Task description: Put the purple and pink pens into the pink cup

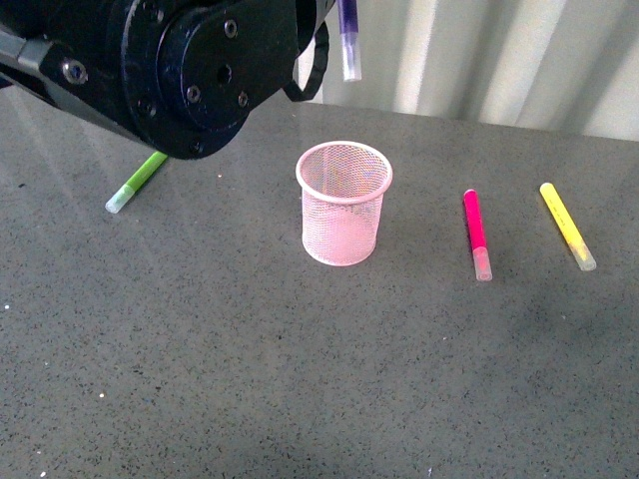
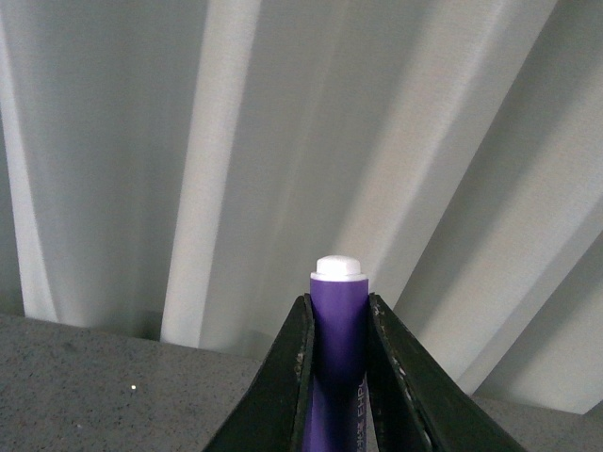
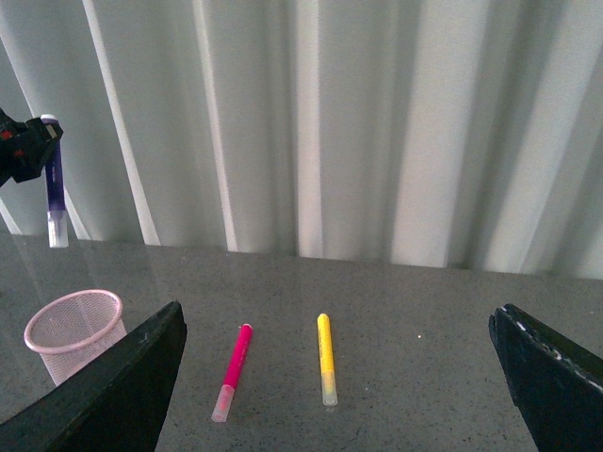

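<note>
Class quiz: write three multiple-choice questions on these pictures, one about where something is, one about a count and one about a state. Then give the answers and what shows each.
1. Where is the purple pen?
A) lying flat
B) held in the air above the pink cup
C) standing inside the cup

2. How many pens lie on the table?
A) two
B) three
C) four

3. How do the jaws of the right gripper stand?
A) wide apart, holding nothing
B) shut on a pen
C) shut on the cup's rim

Answers:
1 B: the left gripper clamps it, cap down, over the empty cup.
2 B: the green pen, pink pen and yellow pen all lie flat.
3 A: the right wrist view shows only bare table and pens between the jaws.
</note>
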